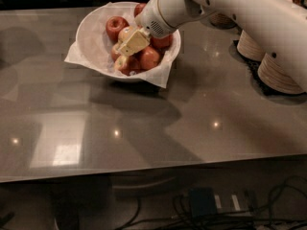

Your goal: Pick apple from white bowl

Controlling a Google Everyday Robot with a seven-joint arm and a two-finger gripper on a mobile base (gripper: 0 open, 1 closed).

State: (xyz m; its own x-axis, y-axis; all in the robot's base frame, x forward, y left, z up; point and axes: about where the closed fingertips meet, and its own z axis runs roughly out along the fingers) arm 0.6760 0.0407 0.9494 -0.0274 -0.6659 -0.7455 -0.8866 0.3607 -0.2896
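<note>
Camera view: wide round white bowl lined with white paper, corners hanging over the rim, sits near the far edge of the glossy grey bench, left of centre. The pale yellow-green apple lies in the bowl mid-pile, with mostly red apples packed around it. The gripper with pale yellow tips is down inside the bowl, on or just over that apple; contact unclear, and I can't tell how wide it stands. The thick white arm reaches in from the far right corner and covers the bowl's far right rim. Two stacks of white plates on a dark mat sit at the right edge. Black cables are tangled below the near edge.
</note>
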